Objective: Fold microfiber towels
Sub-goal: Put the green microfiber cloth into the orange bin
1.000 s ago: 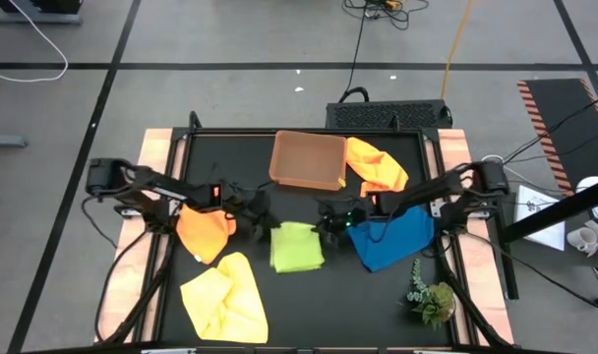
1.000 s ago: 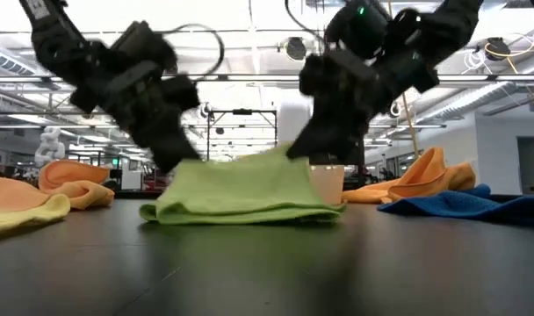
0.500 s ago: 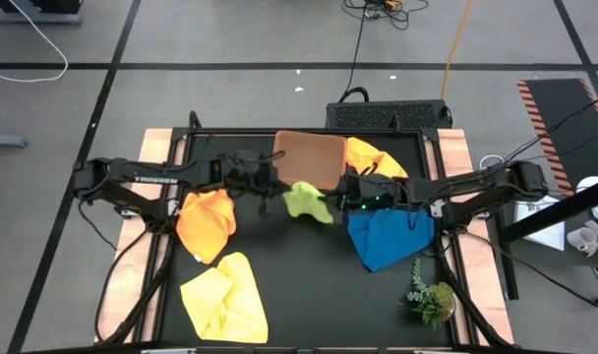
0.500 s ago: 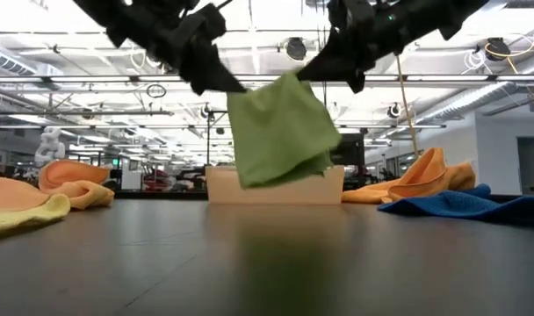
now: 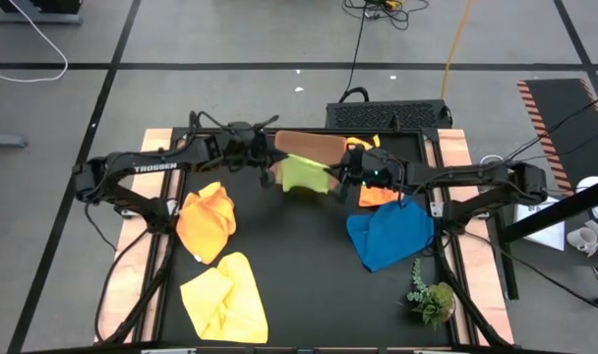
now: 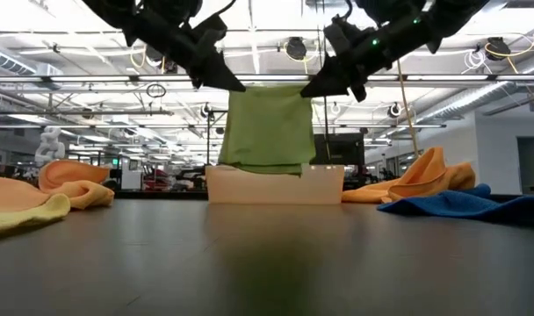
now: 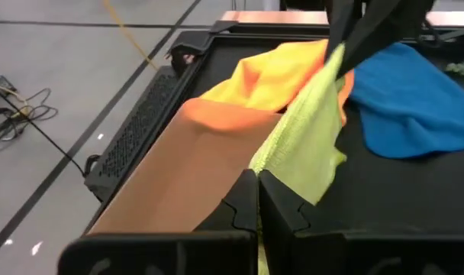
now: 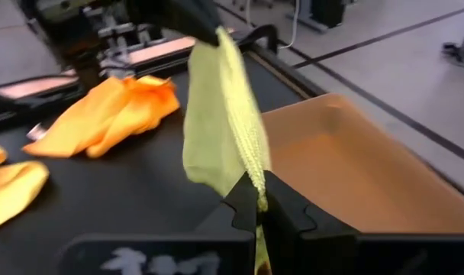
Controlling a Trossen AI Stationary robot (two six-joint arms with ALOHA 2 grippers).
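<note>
From above, the left hand [image 5: 269,167] and right hand [image 5: 340,180] each pinch an upper corner of the folded lime green towel [image 5: 301,174], stretched between them over the brown tray [image 5: 314,146]. Level with the counter [image 6: 267,263], it hangs clear, apparently just before the tray. Both wrist views show fingers [image 7: 247,200] clamped on towel edge.

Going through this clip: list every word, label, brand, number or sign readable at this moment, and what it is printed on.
"TROSSEN": white letters on the left arm, high view; small, just readable.
Nothing else can be read: the lime green towel, held up between the left gripper and right gripper, the brown tray and the table show no print.
</note>
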